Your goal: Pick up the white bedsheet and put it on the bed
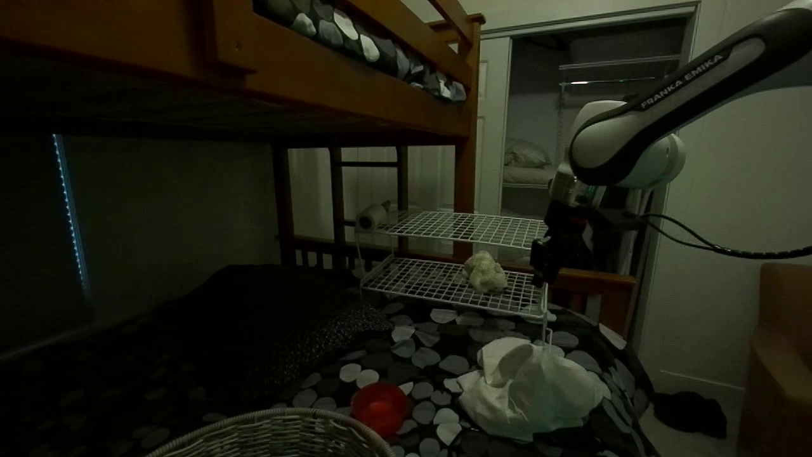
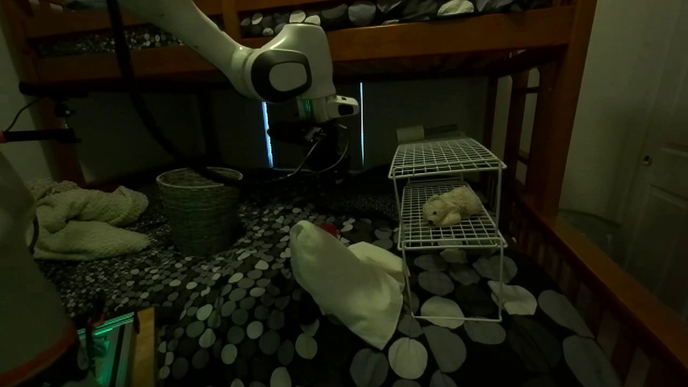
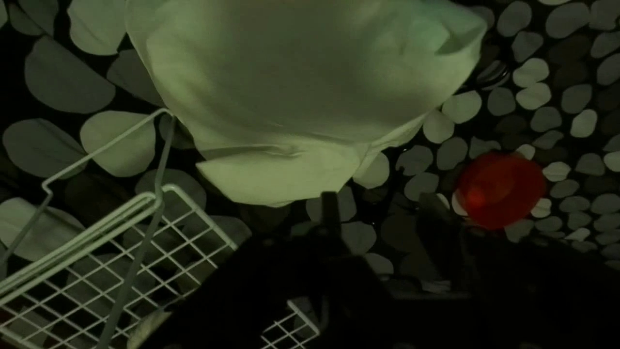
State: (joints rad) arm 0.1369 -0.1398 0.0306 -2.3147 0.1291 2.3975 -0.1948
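a: what's sitting farthest left in an exterior view?
b: a cream blanket [image 2: 88, 223] is lying bunched on the bed [image 2: 236, 301], and a wicker basket [image 2: 199, 215] is standing upright just to its right.
a: and next along?
b: the hand [image 3: 381, 198] is hanging above the bed. in the wrist view its fingers [image 3: 331, 208] are standing apart, so it's released.
a: where's the white bedsheet [image 2: 349, 279] resting?
b: it's lying crumpled on the bed, below the hand and apart from it, one end poking upward. it's partly hiding a round red thing [image 2: 329, 230].
a: what's it lying beside?
b: a white wire rack [image 2: 449, 156], which is standing on the bed to its right. i can't tell whether they're touching.
a: anything riding on that?
b: a plush toy [image 2: 452, 207] is lying on its lower shelf [image 2: 451, 246].
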